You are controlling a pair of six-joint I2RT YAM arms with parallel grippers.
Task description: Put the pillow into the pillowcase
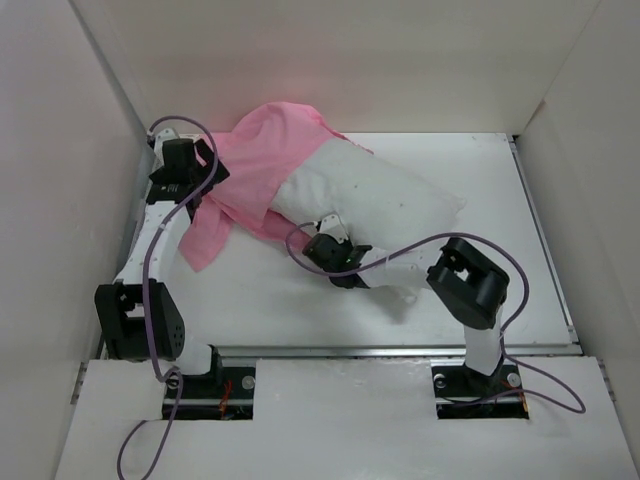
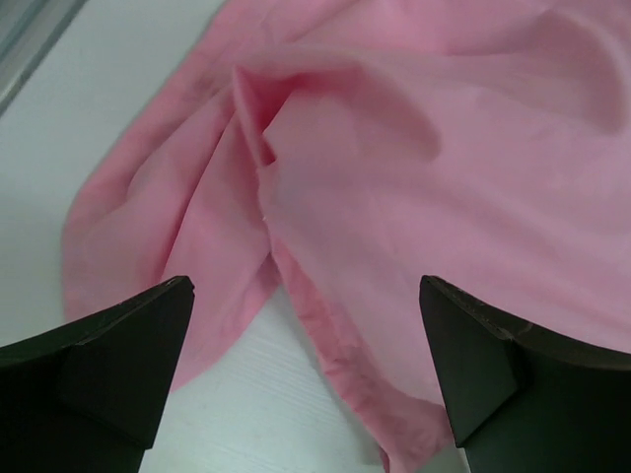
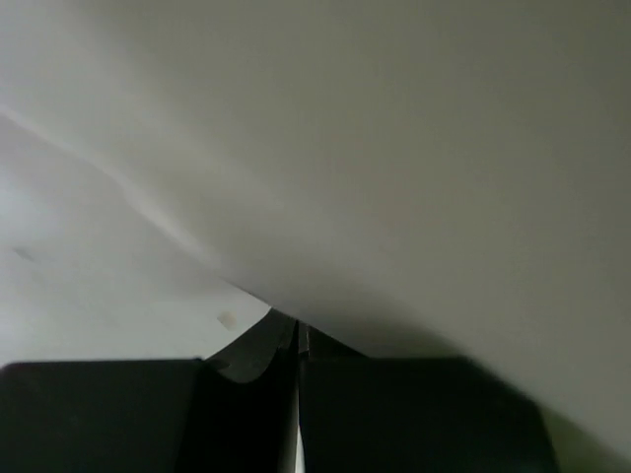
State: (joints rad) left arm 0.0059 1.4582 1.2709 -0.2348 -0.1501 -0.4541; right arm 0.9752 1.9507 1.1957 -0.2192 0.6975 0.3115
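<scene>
The white pillow (image 1: 370,195) lies across the middle of the table, its left end tucked into the pink pillowcase (image 1: 260,150), which is bunched at the back left. My left gripper (image 1: 205,165) is open above the pillowcase's left part. In the left wrist view the pink folds and hem (image 2: 414,177) lie between and beyond its spread fingers (image 2: 306,286), untouched. My right gripper (image 1: 325,228) is at the pillow's near edge. In the right wrist view its fingers (image 3: 298,340) are pressed together on the edge of the white pillow (image 3: 394,148), which fills the view.
White walls (image 1: 60,150) enclose the white table (image 1: 300,310) on the left, back and right. A pink flap (image 1: 205,235) of the pillowcase trails toward the left arm. Purple cables (image 1: 160,300) loop over both arms.
</scene>
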